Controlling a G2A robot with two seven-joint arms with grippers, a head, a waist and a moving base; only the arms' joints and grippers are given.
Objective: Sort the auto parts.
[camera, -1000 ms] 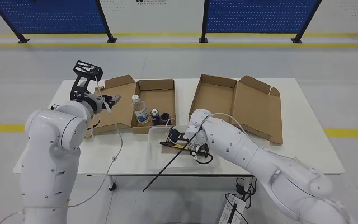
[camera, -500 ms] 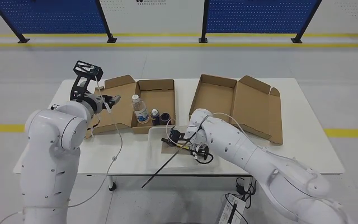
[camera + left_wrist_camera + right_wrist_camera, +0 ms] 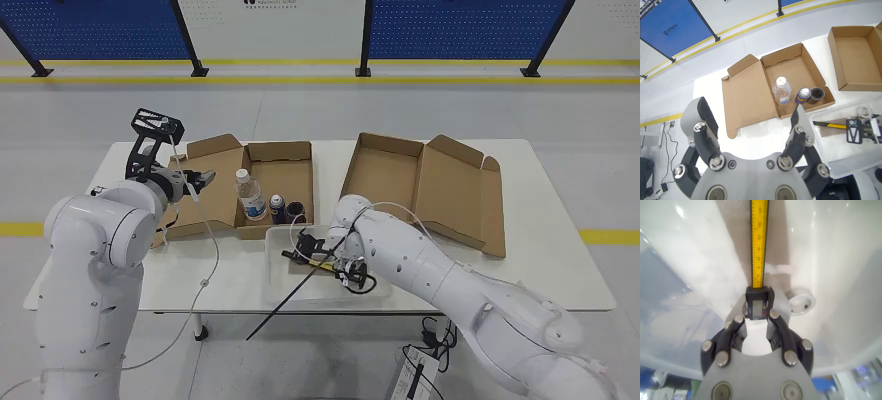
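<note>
Caliper (image 3: pixel 757 256) in clear bin (image 3: pixel 829 256), R gripper (image 3: pixel 756 316) clamped on its display head, beam pointing straight ahead. Pick step; next prob. lift over bin wall toward empty box (image 3: pixel 390 185). L gripper (image 3: pixel 750 105) apart.

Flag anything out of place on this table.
A clear plastic bottle stands in the open cardboard box beside the spray can and black cylinder; it hardly looks like an auto part. The right gripper holds the caliper; nothing is spilled.

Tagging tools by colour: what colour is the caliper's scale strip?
The caliper has a yellow scale strip with black ticks, clearest in the right wrist view.
</note>
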